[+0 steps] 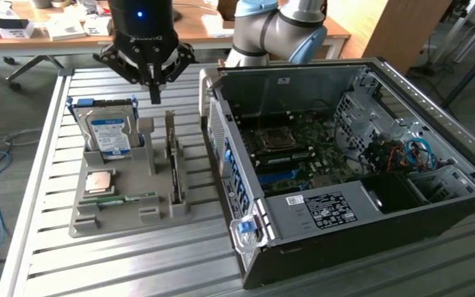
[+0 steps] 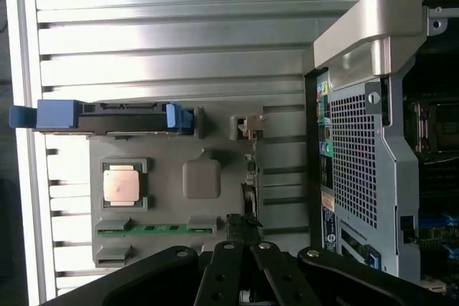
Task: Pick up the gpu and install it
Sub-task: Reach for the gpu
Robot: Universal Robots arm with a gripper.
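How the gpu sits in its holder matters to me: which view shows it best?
The exterior view. There the gpu stands on edge in a slot of the gray holder, with its length and upright bracket end visible. The wrist view looks straight down on it, so it appears as a thin edge.

Slatted table [image 1: 97, 266]: parts tray [image 1: 126, 221], computer case [image 1: 328, 247]

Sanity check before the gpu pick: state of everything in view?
tool: shut, empty, over the tray
gpu: on edge in tray slot, not gripped
hard drive: upright in tray
cpu: flat in tray
memory stick: on edge in tray
case: lying flat, open on top
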